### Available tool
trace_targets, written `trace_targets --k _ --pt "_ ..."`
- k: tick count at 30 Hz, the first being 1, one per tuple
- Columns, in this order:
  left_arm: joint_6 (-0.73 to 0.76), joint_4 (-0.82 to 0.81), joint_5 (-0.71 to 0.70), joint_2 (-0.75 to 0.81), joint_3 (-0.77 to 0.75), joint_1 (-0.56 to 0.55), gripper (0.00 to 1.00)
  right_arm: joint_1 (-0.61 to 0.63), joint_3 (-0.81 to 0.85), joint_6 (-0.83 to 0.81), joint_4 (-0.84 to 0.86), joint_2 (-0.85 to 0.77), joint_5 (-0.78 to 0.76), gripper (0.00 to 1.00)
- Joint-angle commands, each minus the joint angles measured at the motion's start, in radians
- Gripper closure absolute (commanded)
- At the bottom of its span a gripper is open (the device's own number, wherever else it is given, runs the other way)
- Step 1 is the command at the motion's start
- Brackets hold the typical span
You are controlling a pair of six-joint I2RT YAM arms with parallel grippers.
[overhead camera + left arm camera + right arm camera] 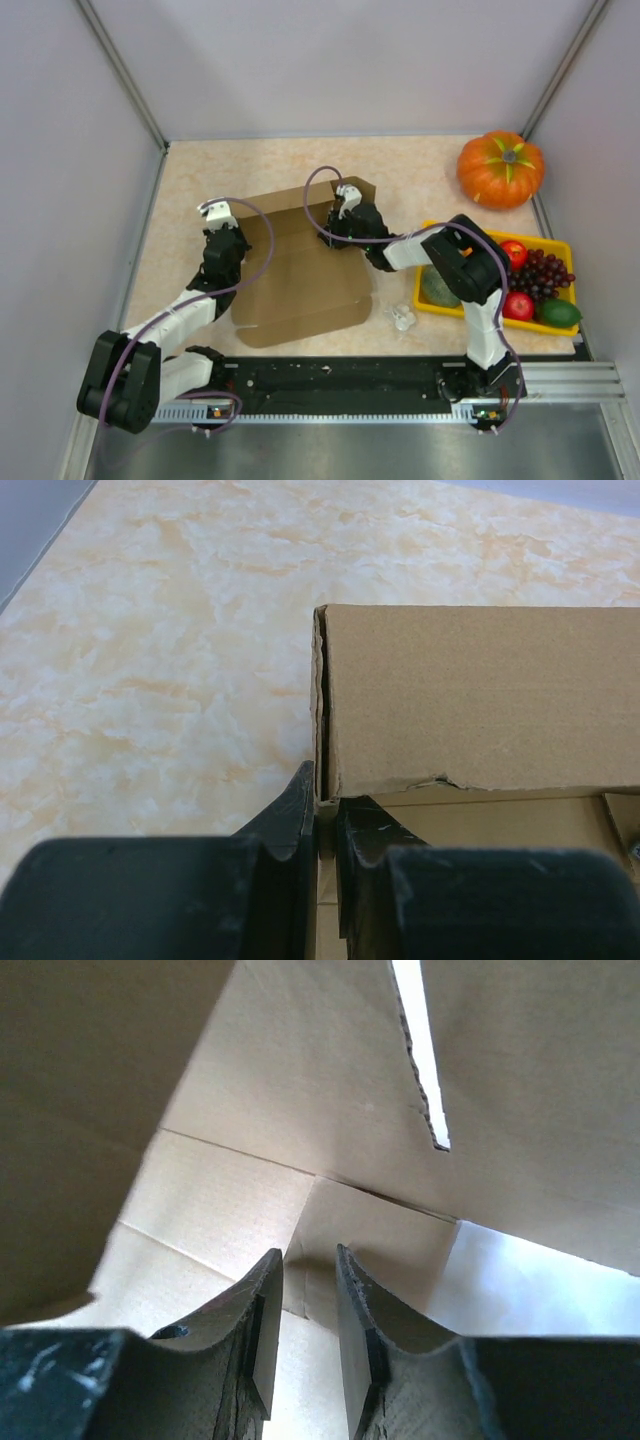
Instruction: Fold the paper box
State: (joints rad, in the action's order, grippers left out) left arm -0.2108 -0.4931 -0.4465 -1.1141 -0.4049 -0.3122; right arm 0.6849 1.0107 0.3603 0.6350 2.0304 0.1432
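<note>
Wide view first: the pale marbled beige surface fills the walled cell. At its centre lies the plain brown die-cut cardboard paper box, mostly flat. Its long axis runs from the arm bases towards the back wall, slightly skewed. The near flap with rounded corners points at the bases, and the far panel stands up as a low wall.

Both black arms reach to that far wall. The left gripper is at the left far corner. On its wrist view its fingers are pressed together, pinching the thin end of the raised cardboard wall where it meets the floor panel. The right gripper is at the right far corner, tilted only slightly down inside the box. Its wrist view shows the fingers standing a narrow gap apart, with creased cardboard panels and a slit all around. They are not nipping a flap yet, just hovering over it.

Off to the right sits a yellow plastic tray, well apart from the box. Behind it in the far right corner is an orange pumpkin. The tray holds dark purple grapes, red apples and a green fruit. A small white object lies between the box's near right corner and the tray.
</note>
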Motion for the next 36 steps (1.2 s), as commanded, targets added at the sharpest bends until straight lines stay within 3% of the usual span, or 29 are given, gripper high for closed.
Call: trace_targets --k 1,3,8,15,17,21,25,28,32,34,35,36 --pt "-0.053 -0.005 0.005 0.020 -0.026 -0.001 1.00 0.005 -0.027 -0.004 -0.093 -0.001 -0.024 0.71" --pt "-0.053 -0.007 -0.009 0.017 -0.026 -0.001 1.00 0.005 -0.058 -0.006 -0.097 -0.100 -0.025 0.68" --pt "-0.053 -0.019 -0.034 0.004 -0.029 -0.001 1.00 0.005 -0.055 -0.012 -0.288 -0.266 -0.045 0.61" --pt "-0.050 -0.033 -0.032 0.002 -0.025 0.001 1.00 0.004 -0.279 0.065 -0.252 -0.414 -0.059 0.55" --pt "-0.048 -0.033 -0.032 0.004 -0.023 0.001 1.00 0.004 -0.325 0.084 -0.212 -0.429 -0.063 0.59" --pt "-0.048 -0.036 -0.026 -0.001 -0.026 0.001 1.00 0.004 -0.372 0.103 -0.193 -0.417 -0.095 0.78" --pt "-0.047 -0.032 -0.023 -0.001 -0.028 0.001 1.00 0.005 -0.417 0.204 -0.288 -0.423 -0.356 0.90" --pt "-0.044 -0.032 -0.017 -0.007 -0.032 -0.001 1.00 0.004 -0.443 0.235 -0.285 -0.412 -0.421 0.89" --pt "-0.038 -0.030 -0.011 -0.009 -0.035 -0.001 1.00 0.004 -0.445 0.226 -0.237 -0.391 -0.294 0.86" --pt "-0.038 -0.030 -0.011 -0.010 -0.035 -0.001 1.00 0.004 -0.458 0.189 -0.206 -0.459 -0.272 0.83" --pt "-0.035 -0.030 -0.011 -0.009 -0.035 -0.001 1.00 0.001 -0.448 0.171 -0.234 -0.498 -0.271 0.81" --pt "-0.033 -0.027 -0.012 -0.010 -0.037 -0.001 1.00 -0.007 -0.433 0.151 -0.268 -0.528 -0.260 0.72"
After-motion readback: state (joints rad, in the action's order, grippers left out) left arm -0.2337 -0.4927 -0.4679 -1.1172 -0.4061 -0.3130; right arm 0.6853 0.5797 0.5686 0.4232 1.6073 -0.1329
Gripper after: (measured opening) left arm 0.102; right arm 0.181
